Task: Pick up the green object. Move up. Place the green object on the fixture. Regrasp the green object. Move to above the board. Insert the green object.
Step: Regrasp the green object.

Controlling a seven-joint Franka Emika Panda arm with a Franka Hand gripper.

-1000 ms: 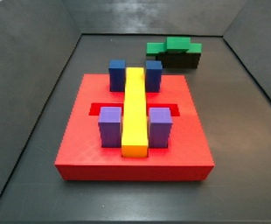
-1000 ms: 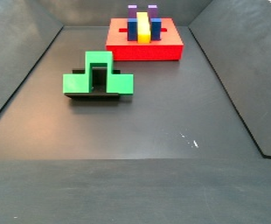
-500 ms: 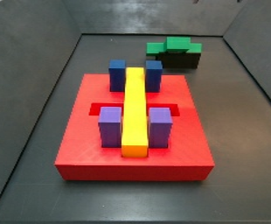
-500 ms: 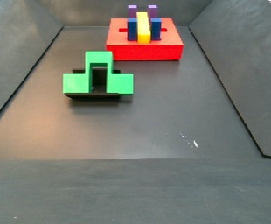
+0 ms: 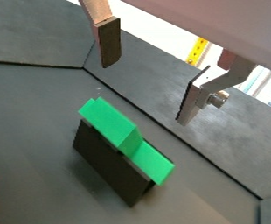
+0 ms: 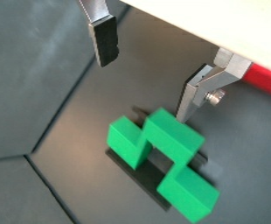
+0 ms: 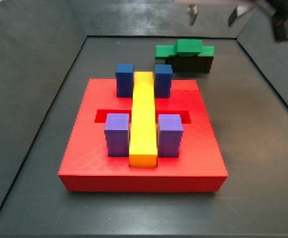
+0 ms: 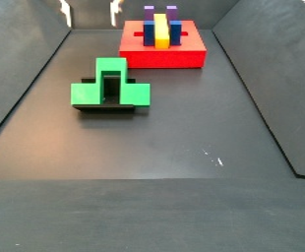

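Note:
The green object [image 7: 184, 48] rests on top of the dark fixture [image 7: 191, 65] on the floor beyond the board [image 7: 97, 153]. In a side view the green object [image 8: 109, 89] covers most of the fixture [image 8: 109, 109]. My gripper [image 7: 216, 11] hangs high above it, open, with nothing between the fingers. Both wrist views look down on the green object [image 5: 124, 140] [image 6: 162, 149] below the open gripper [image 5: 148, 87] [image 6: 144, 87], well apart from it. The red board [image 8: 168, 57] carries a yellow bar, blue blocks and purple blocks.
Grey walls enclose the dark floor on the sides and at the back [image 7: 147, 17]. The yellow bar [image 7: 143, 116] stands taller than the board's surface, with blue blocks [image 7: 125, 79] and purple blocks [image 7: 115, 135] beside it.
My gripper's fingers have come into the top edge of both side views; a second ago they were out of view. The green object and fixture have not moved.

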